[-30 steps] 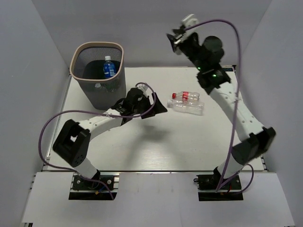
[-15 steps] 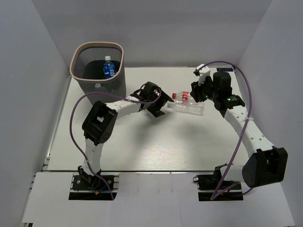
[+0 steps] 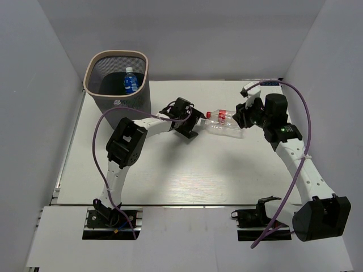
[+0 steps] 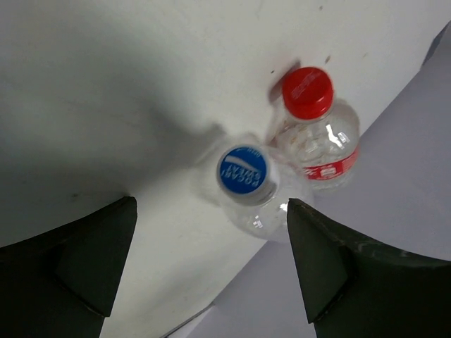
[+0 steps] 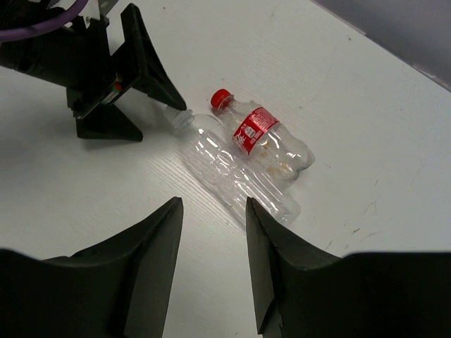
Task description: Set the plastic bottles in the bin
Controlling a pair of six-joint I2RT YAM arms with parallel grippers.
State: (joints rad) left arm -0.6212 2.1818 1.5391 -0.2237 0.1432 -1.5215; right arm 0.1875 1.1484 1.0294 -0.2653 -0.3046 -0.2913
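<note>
Laid 9-to-3, caps toward the spread left gripper (image 3: 194, 126): two plastic bottles (image 3: 226, 128). Flanked at 3 o'clock by the right gripper (image 3: 238, 116), likewise spread.

Left arm (image 3: 122, 144) and right arm (image 3: 300, 164) are white tubes with bulky black joints, each trailing a thin purple cable (image 3: 95, 141) (a green light (image 3: 282, 129) glows on the right). The left gripper (image 4: 210, 211) is matte black.
</note>
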